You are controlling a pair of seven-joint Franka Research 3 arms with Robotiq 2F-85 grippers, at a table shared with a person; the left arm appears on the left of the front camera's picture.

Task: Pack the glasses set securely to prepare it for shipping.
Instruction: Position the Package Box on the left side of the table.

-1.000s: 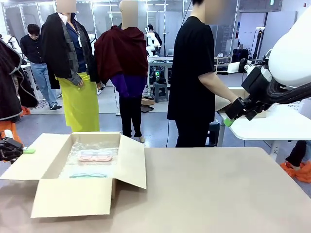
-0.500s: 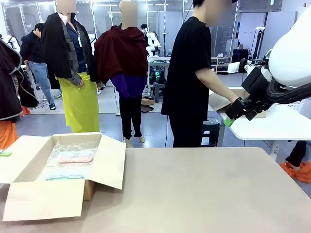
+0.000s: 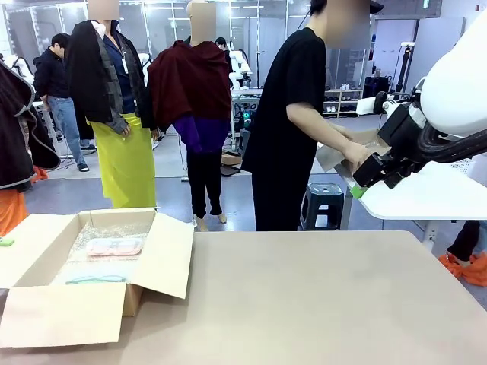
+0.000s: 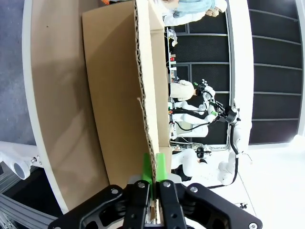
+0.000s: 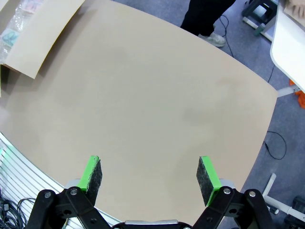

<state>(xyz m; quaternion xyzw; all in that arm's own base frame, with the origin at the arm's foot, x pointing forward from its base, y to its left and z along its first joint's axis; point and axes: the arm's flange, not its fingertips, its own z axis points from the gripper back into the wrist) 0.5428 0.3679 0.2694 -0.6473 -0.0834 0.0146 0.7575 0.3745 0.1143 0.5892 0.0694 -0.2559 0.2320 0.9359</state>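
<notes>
An open cardboard box [image 3: 144,293] sits at the table's left end, lined with bubble wrap. Inside lie the glasses set: a pink case [image 3: 114,246] toward the back and teal-green glasses [image 3: 95,280] in front of it. My left gripper [image 3: 6,242] shows as a green tip at the picture's left edge. In the left wrist view the left gripper [image 4: 155,167] is shut on the edge of the box's flap [image 4: 119,95]. My right gripper [image 3: 358,190] hangs high at the right, away from the box. In its wrist view the right gripper [image 5: 150,171] is open over bare table.
A person in black [image 3: 293,129] stands beyond the far edge, handling another cardboard box [image 3: 338,152] at a white side table [image 3: 426,198]. The brown table [image 3: 319,304] stretches free to the right of the box. A box flap [image 5: 43,33] shows at the right wrist view's top left.
The box has slid left across the table with my left gripper on its flap. The person is still handling the other box. My right arm has not moved.
</notes>
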